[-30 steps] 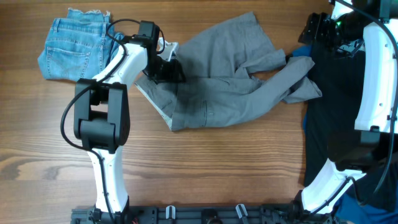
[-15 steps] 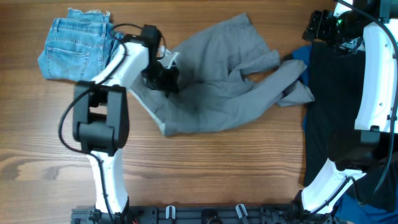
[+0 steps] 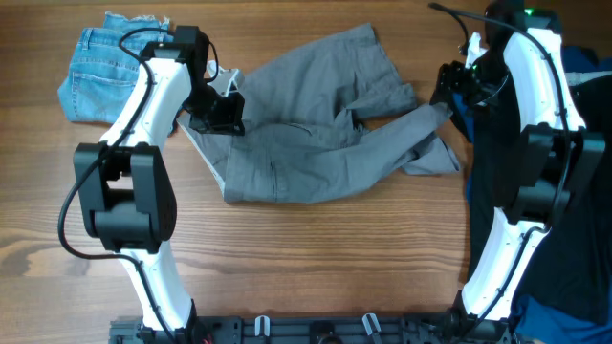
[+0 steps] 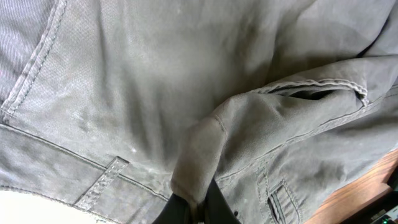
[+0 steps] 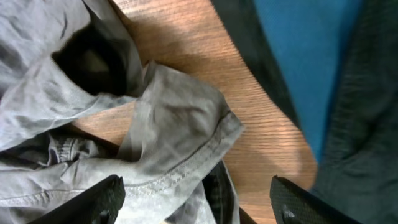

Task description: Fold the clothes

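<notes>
The grey shorts point(image 3: 306, 124), crumpled at the upper middle of the table point(image 3: 335, 268), are clamped near the waistband by the left end effector point(image 4: 198, 210) while the right end effector point(image 5: 199, 202) is held apart above a leg hem, so flattening is judged to be in hand and a grip on that hem is called for next.

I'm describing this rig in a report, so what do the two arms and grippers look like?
The left arm and right arm match: white rounded links joined by bulky black joint housings, with thin black cables looping alongside. The left gripper and right gripper are black. No markings are legible.
</notes>
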Controlling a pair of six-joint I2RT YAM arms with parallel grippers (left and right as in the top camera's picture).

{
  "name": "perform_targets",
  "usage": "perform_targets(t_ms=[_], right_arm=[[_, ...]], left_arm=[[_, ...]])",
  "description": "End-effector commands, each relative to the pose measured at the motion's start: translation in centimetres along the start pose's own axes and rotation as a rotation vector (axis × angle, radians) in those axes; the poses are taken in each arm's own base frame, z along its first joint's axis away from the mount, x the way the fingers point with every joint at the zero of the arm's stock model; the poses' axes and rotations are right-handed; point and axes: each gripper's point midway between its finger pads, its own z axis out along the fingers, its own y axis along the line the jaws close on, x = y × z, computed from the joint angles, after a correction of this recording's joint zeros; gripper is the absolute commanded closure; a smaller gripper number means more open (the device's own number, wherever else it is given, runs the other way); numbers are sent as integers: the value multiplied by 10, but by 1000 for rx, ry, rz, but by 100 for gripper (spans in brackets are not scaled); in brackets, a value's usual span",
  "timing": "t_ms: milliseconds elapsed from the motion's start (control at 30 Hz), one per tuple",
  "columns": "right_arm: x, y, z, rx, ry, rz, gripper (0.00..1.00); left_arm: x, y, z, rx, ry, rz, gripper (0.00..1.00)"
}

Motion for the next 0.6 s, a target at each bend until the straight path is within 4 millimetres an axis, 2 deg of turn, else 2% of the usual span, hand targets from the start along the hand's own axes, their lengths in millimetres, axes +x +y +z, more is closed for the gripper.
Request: perform_targets(t_ms=[0,100,133,167,200,233,300,367,400,467,567], right_arm=[[2,8,23,-80,28,114,23],[10,3,36,-71,62,238,24],[12,3,39,-69,67,244,28],[12,0,40,-52,66,267,43],[11,-3,40,-39,61,279,49],[8,-6,39,-33,49,284,55],[1,-18,33,-25,21,303,59],[-7,-21,23,-61,-7,258,96],[-8,-18,17,-92,-16,230,96],[-13,-4,-11,-151,-76,124,96],[-6,15,-91,-179,-254,-29,96]], left_arm=[[-6,-5,-16,-11,-46,24,96],[-6,-5,-16,-11,-45,23,96],[-6,-5,-16,-11,-45,23,96],[-6,-5,-16,-11,-45,23,96],[-5,-4,-16,-12,-45,23,96],[-5,-4,-17,-12,-44,21,96],[-3,-3,-22,-24,-49,20,96],[-4,-7,-34,-24,-80,30,96],[-4,-11,-43,-25,-101,38,96],[3,-21,-66,-27,-138,53,96],[37,-42,-113,-26,-171,29,96]])
